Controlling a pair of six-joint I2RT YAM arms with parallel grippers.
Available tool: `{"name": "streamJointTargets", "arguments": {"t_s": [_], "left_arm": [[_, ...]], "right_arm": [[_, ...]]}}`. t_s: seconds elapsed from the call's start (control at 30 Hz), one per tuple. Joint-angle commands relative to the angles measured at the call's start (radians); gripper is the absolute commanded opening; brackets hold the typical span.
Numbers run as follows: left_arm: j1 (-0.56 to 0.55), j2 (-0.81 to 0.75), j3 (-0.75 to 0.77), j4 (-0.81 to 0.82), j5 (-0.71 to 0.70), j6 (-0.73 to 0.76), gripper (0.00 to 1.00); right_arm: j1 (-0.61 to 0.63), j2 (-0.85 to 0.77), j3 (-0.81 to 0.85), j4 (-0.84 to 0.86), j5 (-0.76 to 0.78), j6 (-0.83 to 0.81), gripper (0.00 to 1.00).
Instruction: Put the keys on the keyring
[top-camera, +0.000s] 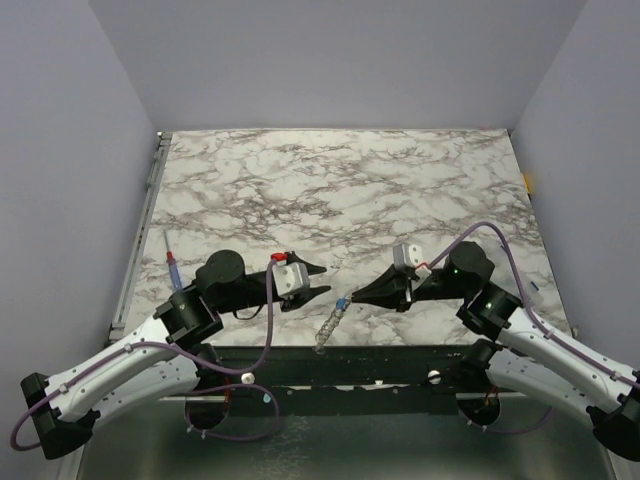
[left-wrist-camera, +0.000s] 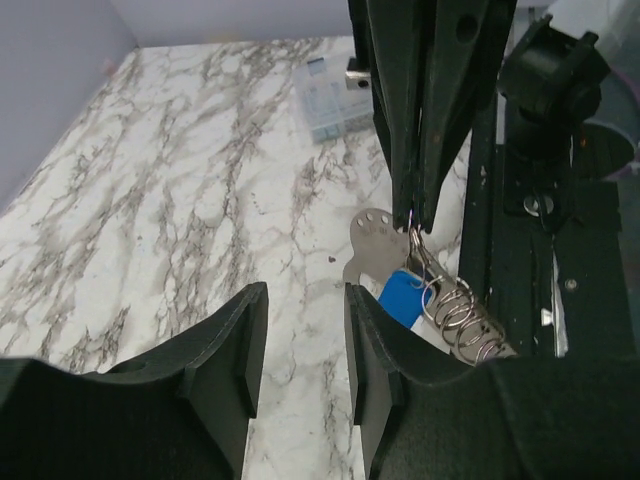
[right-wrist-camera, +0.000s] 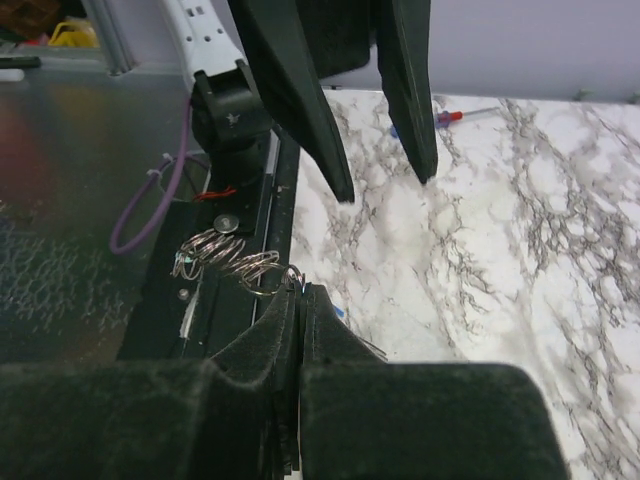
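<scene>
Scanning from the left edge: a screwdriver (top-camera: 172, 262) with a blue-and-red handle lies on the marble table (top-camera: 350, 180), well apart from both arms. Next, the left gripper (left-wrist-camera: 305, 305) has its jaws spread with nothing between them, over bare marble just beside the keys (left-wrist-camera: 372, 250). These hang in the air above the table's near edge, between the two grippers. Only a flat silvery one with holes in its head and a blue-headed key (left-wrist-camera: 405, 298) can be told apart. The left finger partly covers both in its wrist view, and any others cannot be made out. The keyring (left-wrist-camera: 458, 315) shows as a string of linked wire loops trailing over the black frame at the near edge. Whether the keys are threaded on it is unclear. The right gripper (left-wrist-camera: 413, 222) has its fingers pressed together, pinching a wire loop at the top of that string. Beyond it, a clear plastic box (left-wrist-camera: 330, 95) stands on the marble, its contents too blurred to identify.
</scene>
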Motion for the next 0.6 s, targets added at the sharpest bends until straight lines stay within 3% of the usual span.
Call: {"name": "streamJointTargets", "arguments": {"t_s": [0.0, 0.17, 0.57], "left_arm": [[0.001, 0.033, -0.009, -0.082, 0.147, 0.131, 0.41], [0.001, 0.113, 0.008, -0.078, 0.234, 0.12, 0.37], [0.001, 0.083, 0.018, -0.01, 0.272, 0.029, 0.27]], "right_arm": [[-0.002, 0.01, 0.063, -0.054, -0.104, -0.066, 0.01], [-0.001, 0.016, 0.067, -0.042, -0.076, -0.068, 0.01], [-0.001, 0.002, 0.064, -0.044, 0.008, -0.058, 0.01]]}}
